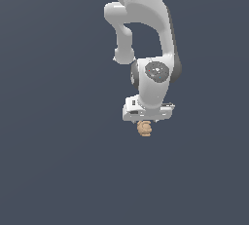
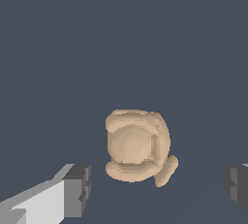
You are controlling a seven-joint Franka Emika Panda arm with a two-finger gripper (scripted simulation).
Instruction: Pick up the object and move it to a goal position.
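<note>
The object point(image 1: 144, 129) is a tiny tan lumpy rounded thing on the dark grey floor, just below the white hand of the arm in the exterior view. In the wrist view the object point(image 2: 138, 146) lies between the two dark finger pads point(image 2: 77, 189), with a wide gap on each side. My gripper point(image 2: 157, 185) is open and empty, right above the object. In the exterior view the fingers are hidden behind the hand point(image 1: 147, 112).
The white arm point(image 1: 146, 29) reaches down from the top of the exterior view. A plain dark grey floor point(image 1: 53, 160) lies all around.
</note>
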